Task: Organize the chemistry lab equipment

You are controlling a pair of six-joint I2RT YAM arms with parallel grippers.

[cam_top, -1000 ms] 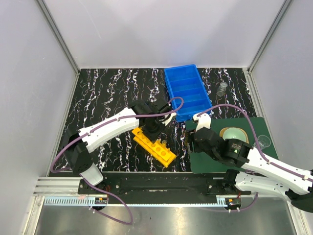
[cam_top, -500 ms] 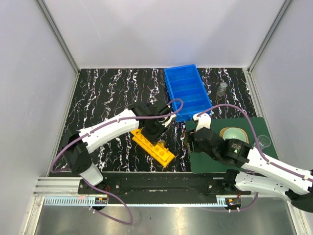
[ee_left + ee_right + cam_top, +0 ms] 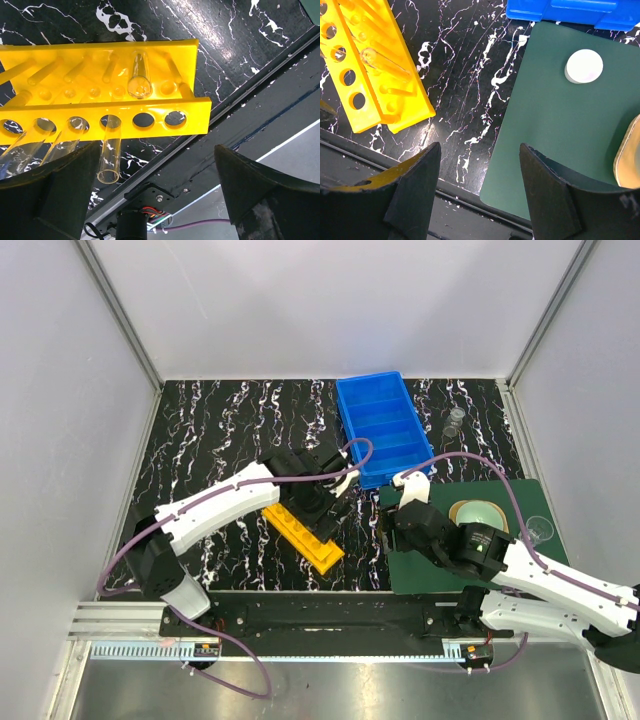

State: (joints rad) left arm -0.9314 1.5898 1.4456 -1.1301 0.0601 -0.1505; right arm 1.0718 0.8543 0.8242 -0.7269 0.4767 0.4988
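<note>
- Left pincer [image 3: 157, 200]: spread wide, empty, just above the yellow rack [image 3: 125, 107] on the bench [image 3: 200, 430].
- Right pincer [image 3: 480, 200]: spread apart, empty, over the left edge of the dark green mat [image 3: 560, 125].
- In the rack: clear glass tubes [image 3: 139, 75], tilted through its holes.
- At 1 o'clock from the rack: blue divided bin [image 3: 385, 430].
- On the mat, at 1 o'clock in the right wrist view: small white round piece [image 3: 584, 66].

A dark green mat [image 3: 415, 575] lies flat on the near right part of the black, white-veined table [image 3: 220, 430]. On the mat sits a pale green dome [image 3: 480, 510] on a tan disc [image 3: 631, 150]. Pale walls [image 3: 330, 300] enclose the table.
</note>
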